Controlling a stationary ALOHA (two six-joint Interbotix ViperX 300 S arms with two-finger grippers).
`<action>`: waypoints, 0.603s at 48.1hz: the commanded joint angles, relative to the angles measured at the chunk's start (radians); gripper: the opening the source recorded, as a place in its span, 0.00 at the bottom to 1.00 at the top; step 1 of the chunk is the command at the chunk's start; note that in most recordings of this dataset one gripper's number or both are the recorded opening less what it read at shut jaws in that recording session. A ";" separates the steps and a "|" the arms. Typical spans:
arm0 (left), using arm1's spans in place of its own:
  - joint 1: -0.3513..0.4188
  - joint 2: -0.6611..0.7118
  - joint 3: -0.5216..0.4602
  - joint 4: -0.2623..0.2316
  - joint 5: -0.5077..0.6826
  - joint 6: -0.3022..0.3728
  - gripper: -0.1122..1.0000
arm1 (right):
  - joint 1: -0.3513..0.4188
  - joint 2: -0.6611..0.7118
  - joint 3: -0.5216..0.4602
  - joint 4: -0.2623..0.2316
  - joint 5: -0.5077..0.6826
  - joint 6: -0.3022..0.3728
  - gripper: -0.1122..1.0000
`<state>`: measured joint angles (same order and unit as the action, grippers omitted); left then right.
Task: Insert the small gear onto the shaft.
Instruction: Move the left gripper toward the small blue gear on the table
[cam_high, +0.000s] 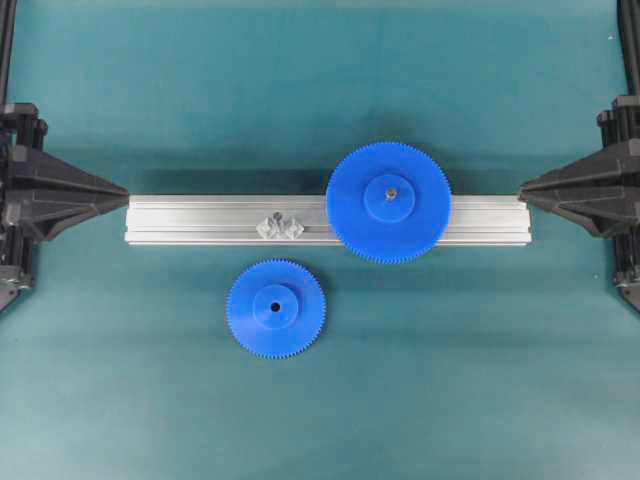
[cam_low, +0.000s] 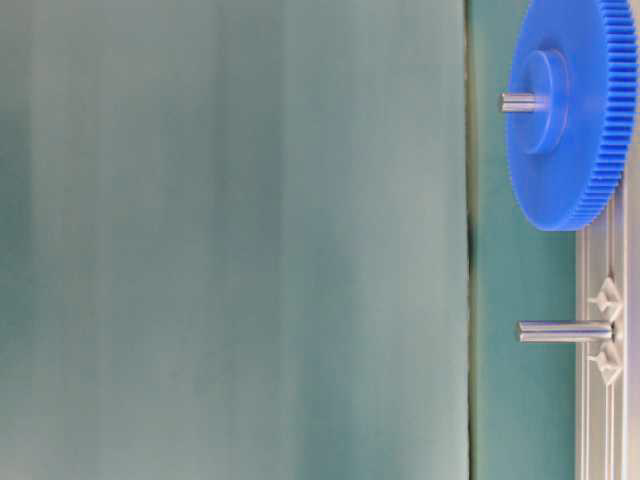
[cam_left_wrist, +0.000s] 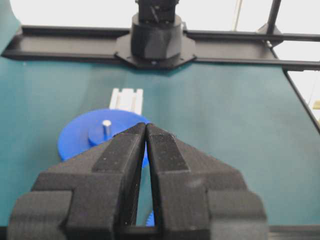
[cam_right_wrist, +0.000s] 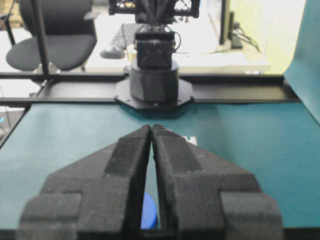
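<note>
While both arms sit at the outer edges of the overhead view, the small gear (cam_high: 276, 308) lies flat on the teal table (cam_high: 320, 90), just below the centre of the frame and left of the middle, with its raised hub and centre hole facing up. It touches nothing: the ribbed aluminium rail (cam_high: 200, 220) runs across the middle of the frame just above it, with a narrow strip of table between them.

The shaft (cam_high: 280, 225) stands on the rail, left of centre, on its small silvery jagged base, just above the small gear. In the table-level view, which is turned on its side, the shaft (cam_low: 563, 331) shows as a bare grey pin in the lower right of the frame, sticking out from the rail (cam_low: 600, 420).

The larger gear (cam_high: 389, 202) sits on the rail right of centre, with its own pin through the hub. In the table-level view it fills the upper right corner (cam_low: 570, 110).

The left gripper (cam_high: 122, 191) points in from the left edge of the overhead view, its tip close to the rail's left end. The left wrist view shows its 2 jaws brought together (cam_left_wrist: 145, 127), holding nothing.

The right gripper (cam_high: 524, 187) points in from the right edge, close to the rail's right end. The right wrist view shows its jaws closed (cam_right_wrist: 151, 128) and empty too.
</note>
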<state>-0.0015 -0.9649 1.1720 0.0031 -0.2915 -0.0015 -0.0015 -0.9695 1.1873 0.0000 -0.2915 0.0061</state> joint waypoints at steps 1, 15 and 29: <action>-0.014 0.018 0.003 0.008 -0.006 -0.037 0.19 | -0.005 0.014 -0.028 0.008 -0.003 0.009 0.25; -0.049 0.078 -0.054 0.011 0.035 -0.112 0.11 | -0.009 0.023 -0.091 0.083 0.279 0.044 0.20; -0.081 0.252 -0.215 0.012 0.284 -0.110 0.11 | -0.025 0.066 -0.140 0.081 0.420 0.051 0.20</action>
<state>-0.0706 -0.7578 1.0201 0.0123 -0.0414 -0.1104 -0.0123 -0.9219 1.0907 0.0813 0.0997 0.0476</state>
